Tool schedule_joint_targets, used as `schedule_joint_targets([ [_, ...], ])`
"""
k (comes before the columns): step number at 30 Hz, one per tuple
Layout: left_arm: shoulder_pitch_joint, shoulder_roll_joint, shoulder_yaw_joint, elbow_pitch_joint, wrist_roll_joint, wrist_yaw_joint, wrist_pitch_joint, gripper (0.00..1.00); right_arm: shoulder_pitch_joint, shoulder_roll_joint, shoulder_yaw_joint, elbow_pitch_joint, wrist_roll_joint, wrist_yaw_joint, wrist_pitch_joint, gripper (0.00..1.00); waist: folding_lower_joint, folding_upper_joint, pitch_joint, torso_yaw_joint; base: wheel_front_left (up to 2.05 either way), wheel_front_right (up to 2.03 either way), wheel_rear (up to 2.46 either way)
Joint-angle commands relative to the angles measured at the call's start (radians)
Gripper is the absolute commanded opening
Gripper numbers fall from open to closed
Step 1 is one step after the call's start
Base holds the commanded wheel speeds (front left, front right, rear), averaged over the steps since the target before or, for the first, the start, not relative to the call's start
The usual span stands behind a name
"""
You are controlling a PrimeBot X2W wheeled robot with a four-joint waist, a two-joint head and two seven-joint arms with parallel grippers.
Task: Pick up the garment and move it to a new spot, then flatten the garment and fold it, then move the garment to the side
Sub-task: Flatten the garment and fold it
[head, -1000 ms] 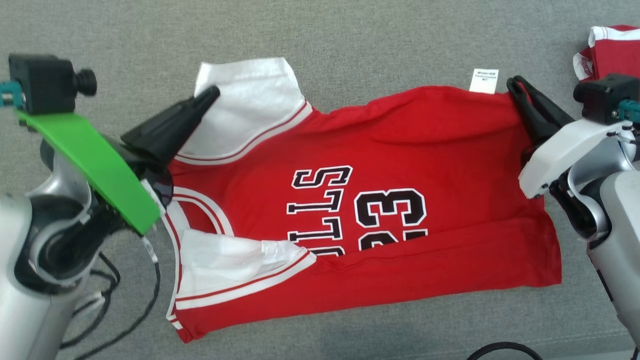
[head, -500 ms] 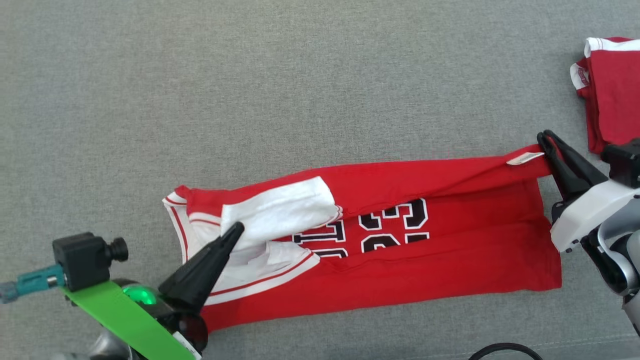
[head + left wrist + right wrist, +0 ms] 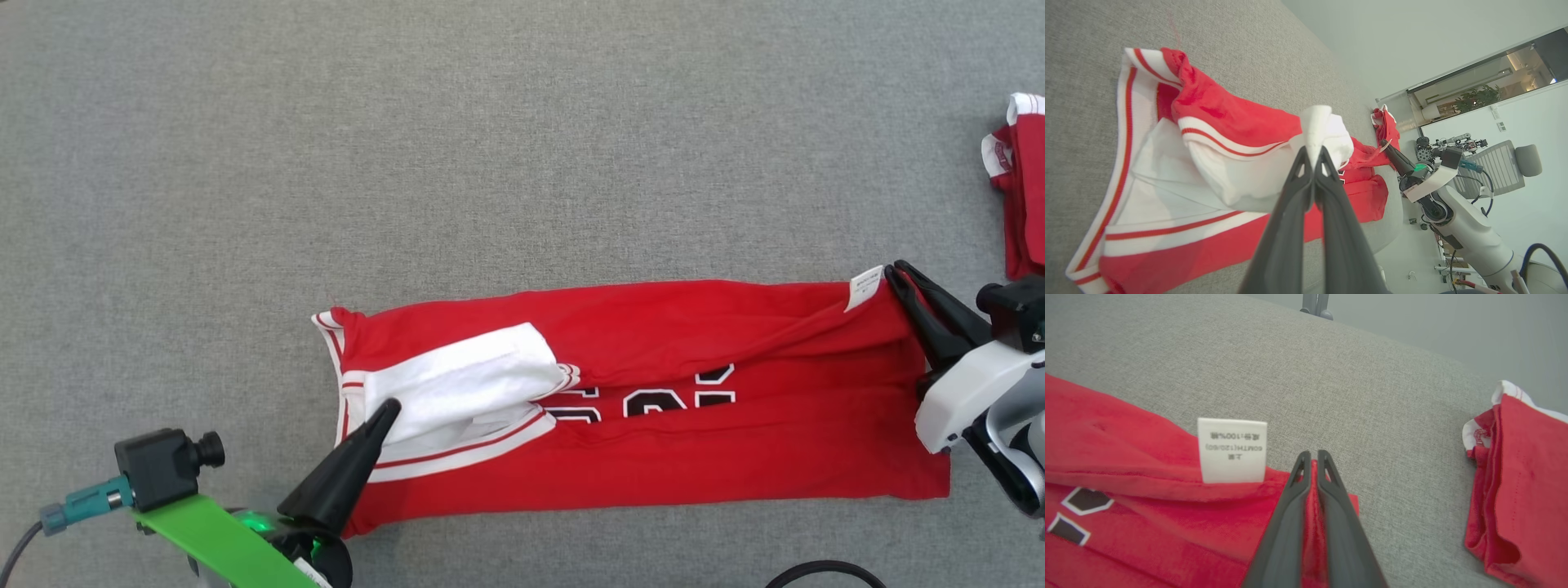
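A red basketball jersey (image 3: 669, 457) with white sleeves and black lettering lies across the grey surface, its far edge folded over toward me. My left gripper (image 3: 390, 407) is shut on the white sleeve (image 3: 1318, 122) at the jersey's left end. My right gripper (image 3: 896, 274) is shut on the red hem corner (image 3: 1312, 486) at the right end, beside a white care label (image 3: 1232, 450). The folded-over layer covers most of the lettering (image 3: 653, 402).
A second red and white garment (image 3: 1020, 196) lies folded at the right edge, also near my right gripper as the second garment (image 3: 1519, 490). The grey fabric surface (image 3: 490, 147) stretches wide beyond the jersey. A black cable (image 3: 824, 572) curves at the bottom.
Both grippers have drawn the jersey's far edge toward me, folding it lengthwise over the lettering. The head camera view has also shifted.
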Motion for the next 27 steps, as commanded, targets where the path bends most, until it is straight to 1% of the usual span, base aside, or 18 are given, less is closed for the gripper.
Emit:
schedule_joint_targets([
  [1, 0.027, -0.003, -0.001, -0.002, -0.013, -0.007, -0.003, 0.00, 0.015, -0.017, 0.010, 0.002, 0.005, -0.001, -0.012, 0.00, 0.0000, -0.0001, -0.011, 0.009, 0.00, 0.00, 0.00],
  [11, 0.070, -0.019, -0.018, -0.032, -0.058, -0.012, 0.009, 0.00, 0.029, -0.060, 0.043, -0.005, 0.025, -0.001, -0.025, 0.00, 0.0000, -0.0001, -0.023, 0.008, 0.00, 0.00, 0.00],
  [15, 0.083, -0.025, -0.033, -0.037, -0.072, -0.009, 0.018, 0.00, 0.029, -0.065, 0.049, -0.008, 0.030, -0.001, -0.028, 0.00, 0.0000, -0.0001, -0.029, 0.003, 0.00, 0.00, 0.00],
  [19, 0.095, -0.023, -0.025, -0.032, -0.079, -0.004, 0.012, 0.00, 0.033, -0.068, 0.055, -0.015, 0.024, -0.001, -0.034, 0.00, 0.0000, -0.0001, -0.032, -0.001, 0.00, 0.00, 0.00],
  [23, 0.086, -0.014, -0.008, -0.002, -0.090, 0.009, 0.016, 0.00, 0.045, -0.077, 0.067, -0.026, 0.019, -0.001, -0.041, 0.00, 0.0000, -0.0001, -0.031, -0.003, 0.00, 0.00, 0.00],
  [27, 0.023, -0.028, -0.004, 0.074, -0.112, 0.016, 0.040, 0.00, 0.051, -0.087, 0.084, -0.020, 0.028, -0.001, -0.030, 0.00, 0.0000, -0.0001, -0.026, -0.003, 0.00, 0.00, 0.00],
])
